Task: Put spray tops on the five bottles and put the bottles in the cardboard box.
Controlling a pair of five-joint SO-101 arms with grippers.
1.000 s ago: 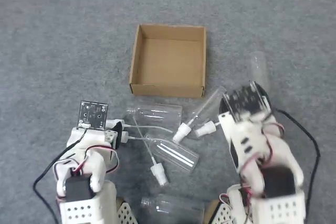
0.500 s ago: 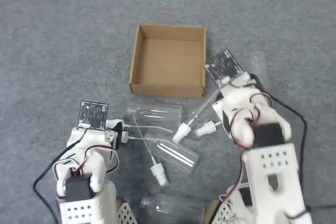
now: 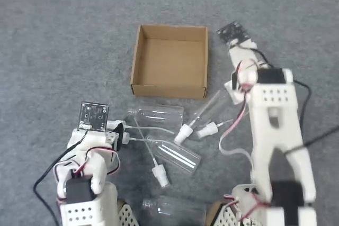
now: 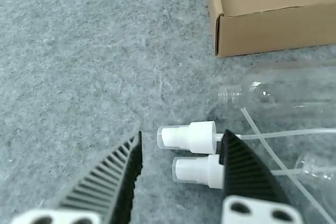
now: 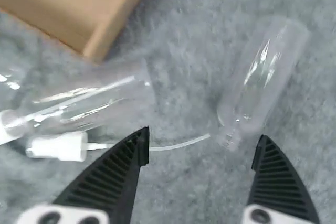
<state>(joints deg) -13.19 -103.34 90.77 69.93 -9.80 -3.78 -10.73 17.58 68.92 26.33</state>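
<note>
Left pincer (image 4: 181,139) is partly open, holding nothing, over 2 white spray tops (image 4: 195,171) lying on the grey desk (image 3: 63,41). The cardboard box (image 3: 168,86) sits mid-desk. Right pincer (image 5: 203,135), wide open, hangs above an uncapped bottle (image 5: 260,85) lying near the box's right side.

My left arm (image 3: 87,165) is folded low, left gripper (image 4: 181,148) jaws spread. My right arm (image 3: 271,115) is extended forward, right gripper (image 5: 203,141) jaws wide apart.
</note>
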